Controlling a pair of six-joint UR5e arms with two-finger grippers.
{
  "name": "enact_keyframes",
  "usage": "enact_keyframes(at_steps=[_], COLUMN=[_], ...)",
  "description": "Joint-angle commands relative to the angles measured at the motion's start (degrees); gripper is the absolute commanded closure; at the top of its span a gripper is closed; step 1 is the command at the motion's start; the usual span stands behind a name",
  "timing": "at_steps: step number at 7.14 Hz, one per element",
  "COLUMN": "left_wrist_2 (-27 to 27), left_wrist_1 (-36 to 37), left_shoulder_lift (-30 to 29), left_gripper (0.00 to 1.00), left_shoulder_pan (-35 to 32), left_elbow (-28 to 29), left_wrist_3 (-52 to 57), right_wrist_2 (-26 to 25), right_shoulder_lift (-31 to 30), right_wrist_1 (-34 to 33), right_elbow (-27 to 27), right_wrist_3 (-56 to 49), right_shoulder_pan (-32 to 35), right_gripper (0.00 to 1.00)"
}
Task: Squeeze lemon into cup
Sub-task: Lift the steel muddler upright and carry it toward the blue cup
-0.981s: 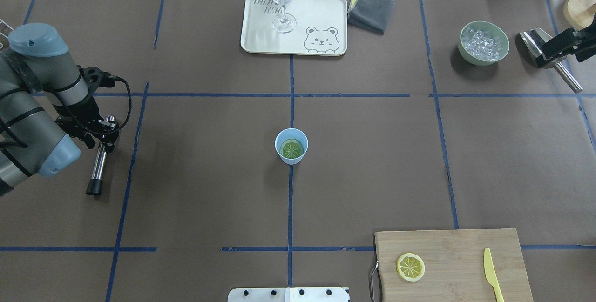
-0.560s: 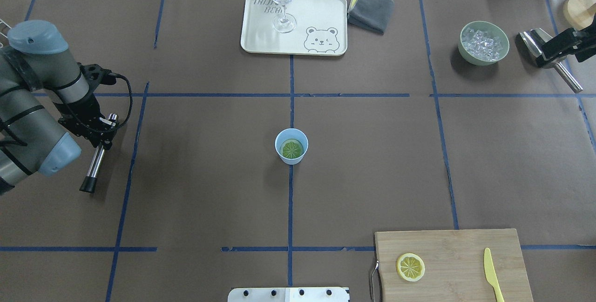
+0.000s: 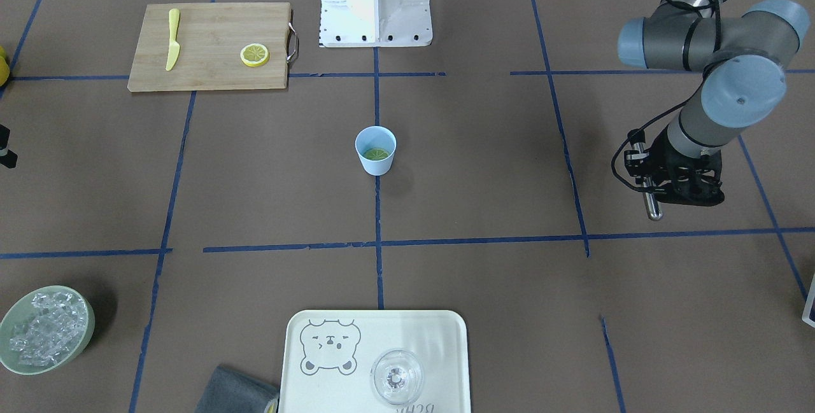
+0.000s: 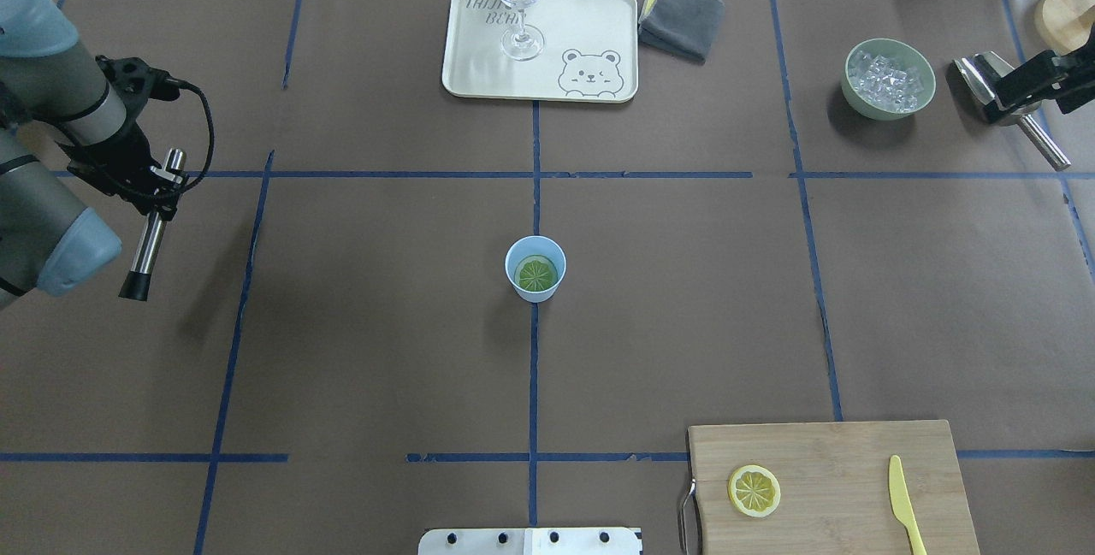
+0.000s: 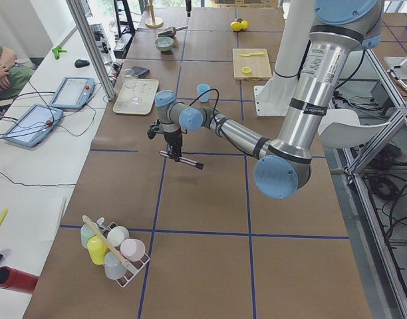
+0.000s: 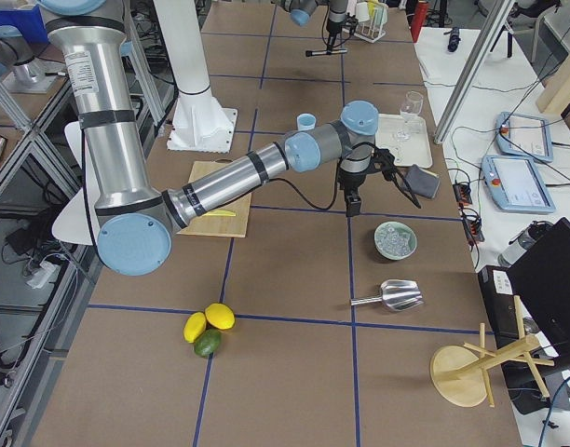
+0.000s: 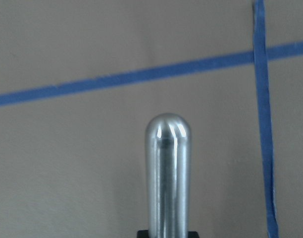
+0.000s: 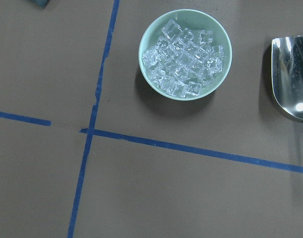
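1. Overhead exterior, far left first: spot the left hand (image 4: 161, 192) clenched round a metal rod (image 4: 152, 234), tilted, hanging clear of the bench (image 4: 385, 367) and well apart from the cup (image 4: 512, 257).
2. Middle: find that cup upright on the centre tape line, lemon slice (image 4: 537, 274) lying flat at the bottom, looking greenish in there.
3. Guessing the step is mashing that slice, so: carry the rod over, stand it vertical, enter dead centre, push straight down. No sideways shove with the cup unbraced; likely to skid or topple.
4. Further right: leave the spare slice (image 4: 754, 490) on the cutting board (image 4: 838, 461) alone.
5. Far right: right hand (image 4: 1022, 85) beside the ice bowl (image 4: 855, 97); can't tell whether clenched or released.
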Motion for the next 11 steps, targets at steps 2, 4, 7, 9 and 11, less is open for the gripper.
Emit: enact_keyframes(at_steps=[2, 4, 7, 9, 11], left_wrist_2=[14.18, 20.04, 28.85, 30.86, 30.96], left_wrist_1=[-1.52, -2.58, -2.85, -8.88, -17.58], left_shoulder_lift=[-4.63, -5.97, -11.57, -11.59, -11.59], left_gripper=[1.0, 1.0, 1.0, 1.0, 1.0], left_shoulder_pan=[-0.42, 0.89, 8.63, 12.04, 13.19], left_elbow=[-8.92, -16.11, -19.66, -16.95, -15.02], left_wrist_3=[-11.21, -19.39, -24.37, -23.58, -23.58], right_wrist_2=[0.0, 0.0, 0.09, 0.0, 0.0], right_shoulder_lift=[0.0, 0.0, 0.0, -0.35, -0.26], right_wrist_1=[0.0, 0.0, 0.0, 0.0, 0.0], right_elbow=[-0.78, -1.4, -1.31, -1.4, -2.01], right_wrist_3=[0.21, 0.21, 0.3, 0.3, 0.13], right_shoulder_pan=[0.0, -0.08, -0.08, 0.0, 0.0], right_gripper=[0.0, 0.0, 0.0, 0.0, 0.0])
